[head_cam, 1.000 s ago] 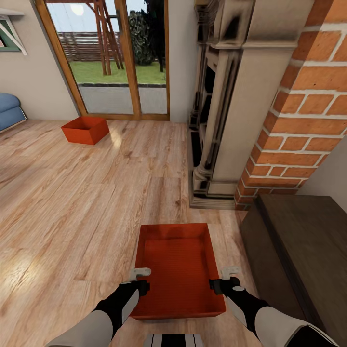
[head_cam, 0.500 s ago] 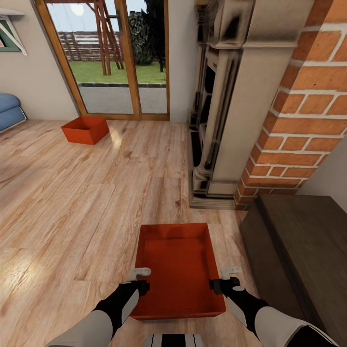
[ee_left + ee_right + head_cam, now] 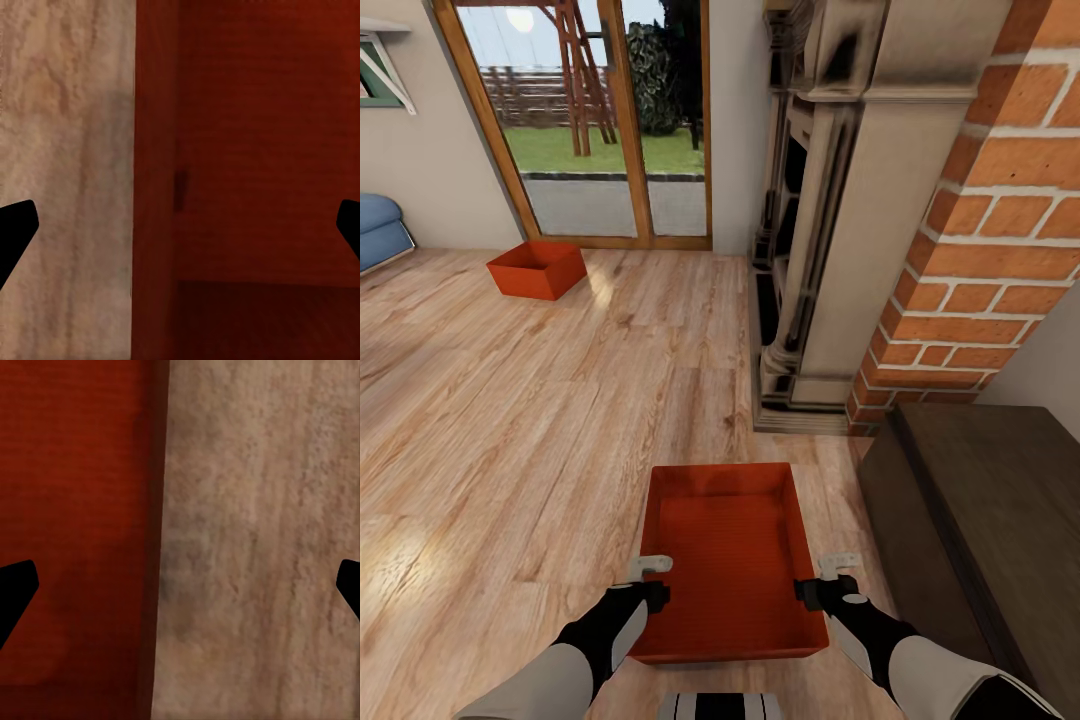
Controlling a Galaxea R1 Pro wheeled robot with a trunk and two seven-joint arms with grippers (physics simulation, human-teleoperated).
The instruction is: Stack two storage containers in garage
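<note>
Orange-red, the near container (image 3: pixel 728 560) sits on the wood floor (image 3: pixel 510 420) at six o'clock; its twin (image 3: pixel 537 269) waits at ten o'clock by the glass doors. Left tool (image 3: pixel 651 582) and right tool (image 3: pixel 828 580) stand spread, each straddling a side wall. Uneven closing could tip it. Wrist views show the walls between the fingers (image 3: pixel 15 232).

Near container (image 3: pixel 728 560) on plank floor (image 3: pixel 510 420) directly before the robot; left gripper (image 3: pixel 651 578) and right gripper (image 3: pixel 828 577) flank it. Second container (image 3: pixel 538 268) far left, before glass doors (image 3: pixel 585 120). Fireplace (image 3: pixel 880 200) right.
</note>
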